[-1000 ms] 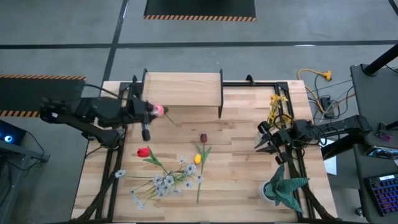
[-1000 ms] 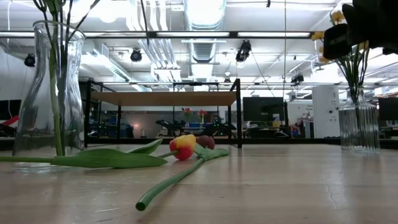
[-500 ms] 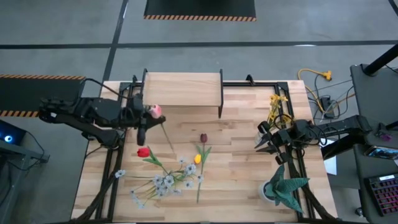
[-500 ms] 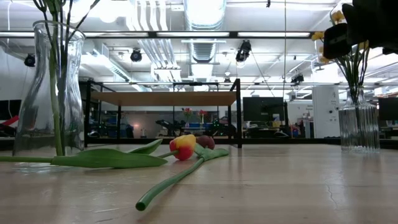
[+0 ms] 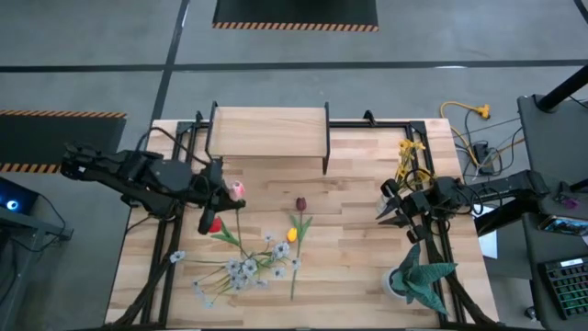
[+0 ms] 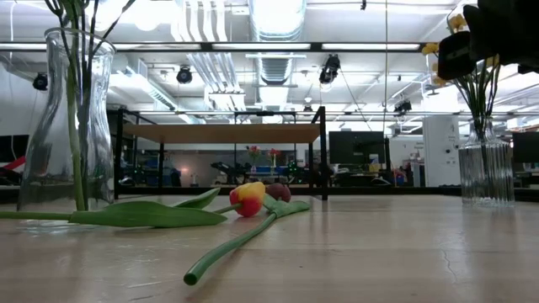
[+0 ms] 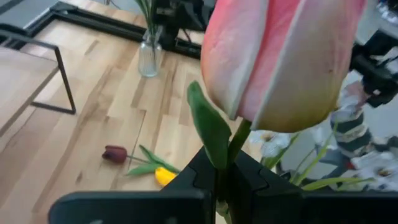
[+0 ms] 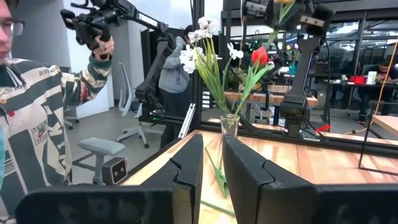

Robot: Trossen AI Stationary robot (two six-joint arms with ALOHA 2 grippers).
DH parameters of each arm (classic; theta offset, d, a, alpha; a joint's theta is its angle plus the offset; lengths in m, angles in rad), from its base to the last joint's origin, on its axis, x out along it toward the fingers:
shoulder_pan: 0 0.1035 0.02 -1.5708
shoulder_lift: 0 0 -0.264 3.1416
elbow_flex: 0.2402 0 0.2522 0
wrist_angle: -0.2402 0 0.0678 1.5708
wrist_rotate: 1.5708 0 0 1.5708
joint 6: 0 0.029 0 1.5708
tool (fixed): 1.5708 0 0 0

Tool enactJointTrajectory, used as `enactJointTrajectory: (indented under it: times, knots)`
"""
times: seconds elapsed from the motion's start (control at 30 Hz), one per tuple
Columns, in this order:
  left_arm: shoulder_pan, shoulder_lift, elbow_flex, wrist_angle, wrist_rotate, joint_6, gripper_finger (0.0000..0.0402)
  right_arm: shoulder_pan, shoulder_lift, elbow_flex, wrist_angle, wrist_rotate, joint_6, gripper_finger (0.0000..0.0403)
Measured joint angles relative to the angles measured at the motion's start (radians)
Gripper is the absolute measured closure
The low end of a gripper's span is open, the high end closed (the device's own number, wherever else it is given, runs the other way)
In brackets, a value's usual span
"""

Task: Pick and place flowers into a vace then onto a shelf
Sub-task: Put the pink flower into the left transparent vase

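Two arms are working over the bench (image 5: 358, 230). The left hand (image 5: 213, 195) is clamping a pink tulip (image 5: 235, 189) by its stem, above the red tulip (image 5: 214, 223), whose bloom it is partly hiding. The right hand (image 5: 393, 208) is waiting near the yellow-bloomed bunch (image 5: 405, 158), its fingers parted and holding nothing.

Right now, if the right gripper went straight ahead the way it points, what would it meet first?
The right gripper points across the table toward the left side. In its wrist view the glass vase with a red tulip and white blossoms stands dead ahead, so probably that, though depth is unclear.
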Motion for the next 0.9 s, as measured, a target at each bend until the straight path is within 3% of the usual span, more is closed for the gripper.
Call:
enactJointTrajectory:
  times: [0.9]
  knots:
    - [-0.005, 0.004, -0.121, 0.102, -0.023, 0.122, 0.0401, 0.0, 0.0, 0.0, 0.0, 0.0, 0.0, 0.0351]
